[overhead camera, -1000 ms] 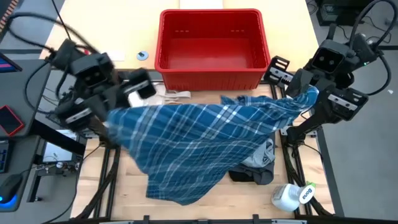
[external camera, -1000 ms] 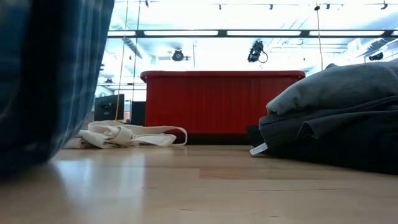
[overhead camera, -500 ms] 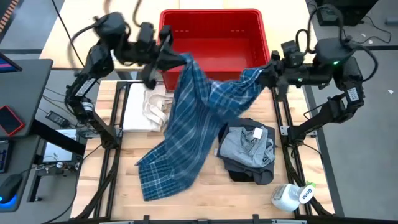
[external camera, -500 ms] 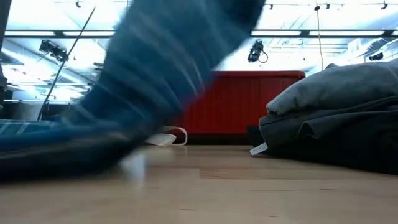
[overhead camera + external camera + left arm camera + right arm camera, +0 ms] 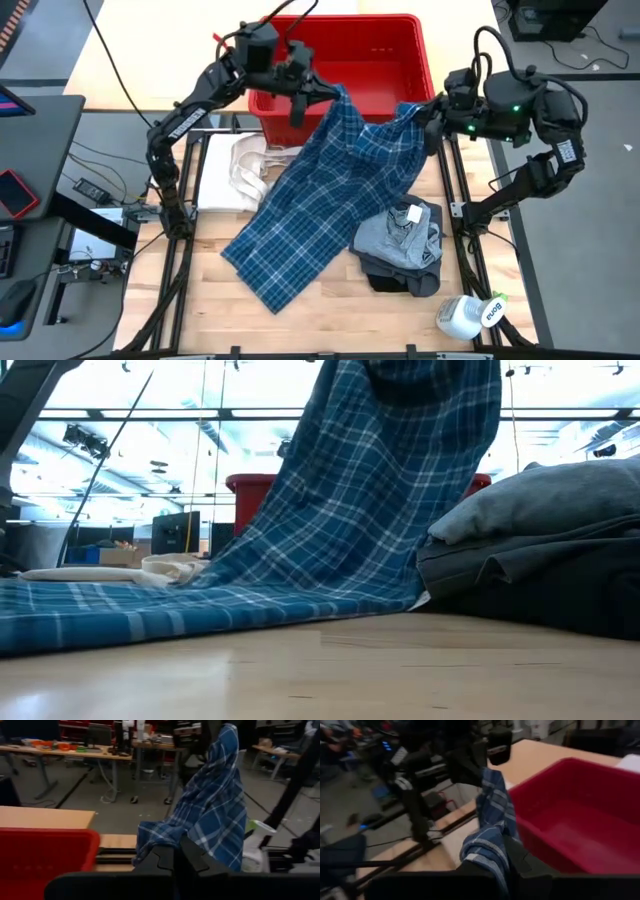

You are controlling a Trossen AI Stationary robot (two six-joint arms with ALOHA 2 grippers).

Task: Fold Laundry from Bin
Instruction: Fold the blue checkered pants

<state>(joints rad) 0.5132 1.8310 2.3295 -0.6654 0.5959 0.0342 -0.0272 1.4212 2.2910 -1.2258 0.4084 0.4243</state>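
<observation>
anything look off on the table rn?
The plaid shirt is skewed: left gripper and right gripper hold its top up near the red bin, while the rest trails diagonally across the table, overlapping the cream cloth and brushing the folded grey pile. A spray bottle lies at the table's corner.

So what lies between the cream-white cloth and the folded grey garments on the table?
In the high view, the blue-and-white plaid shirt drapes across that stretch, between the cream-white cloth and the folded grey garments.

Overhead, table-level, two wrist views
</observation>
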